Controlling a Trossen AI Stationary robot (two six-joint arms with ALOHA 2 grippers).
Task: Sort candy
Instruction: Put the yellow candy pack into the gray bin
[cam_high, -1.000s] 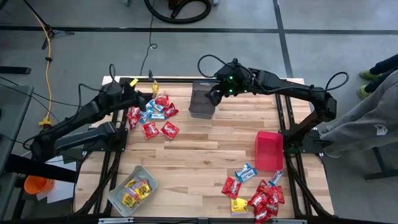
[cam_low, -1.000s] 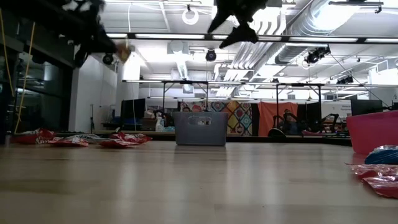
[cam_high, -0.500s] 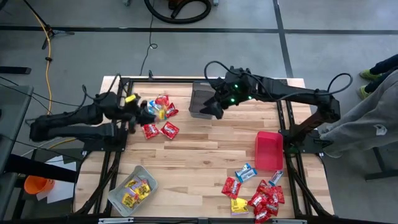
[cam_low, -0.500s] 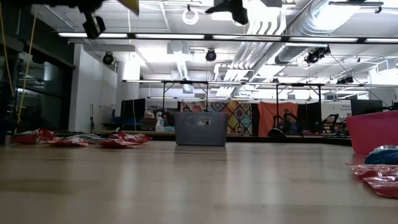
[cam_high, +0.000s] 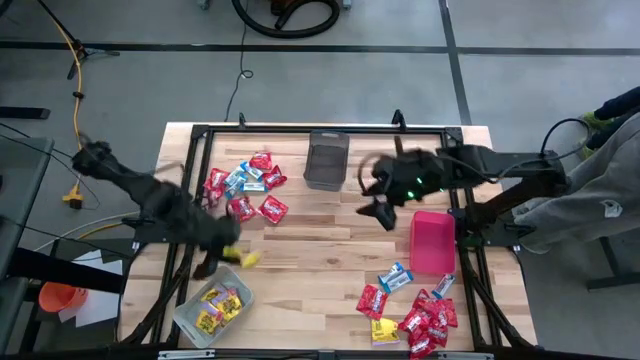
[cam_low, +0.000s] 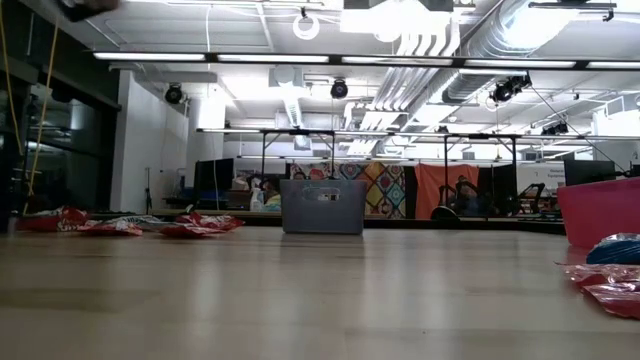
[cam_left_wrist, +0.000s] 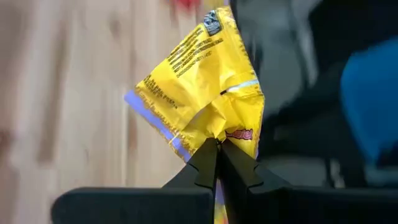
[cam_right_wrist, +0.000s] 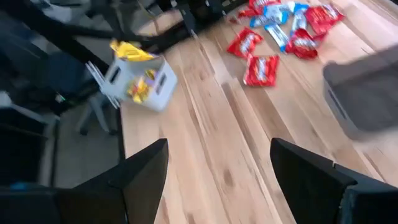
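My left gripper (cam_high: 233, 257) is shut on one yellow candy packet (cam_left_wrist: 199, 81) above the table's near left part, just past the far corner of the clear grey bin (cam_high: 212, 305), which holds several yellow packets. My right gripper (cam_high: 381, 207) hangs open with nothing between its fingers, over the table's middle right, between the dark mesh bin (cam_high: 326, 160) and the red bin (cam_high: 432, 241). A heap of red and blue-and-white candy (cam_high: 245, 185) lies flat at the far left. Another heap (cam_high: 415, 310) lies at the near right. My left gripper pinches the yellow packet by a crumpled bit of wrapper at one edge (cam_left_wrist: 216, 132) between its two fingertips. The rest of the packet sticks out beyond the fingers, creased and fanned out. It is lifted clear of the table.
The mesh bin stands at the far middle, the red bin at the right edge, the clear grey bin at the near left corner. Bare wood lies across the table's middle. A person in grey stands beyond the table's right edge (cam_high: 600, 190).
My left gripper, shut on the yellow packet, has swung from the far-left heap toward the near edge, up to the clear grey bin, turning as it went. My right gripper has left the mesh bin and gone toward the right and near edges, staying open.
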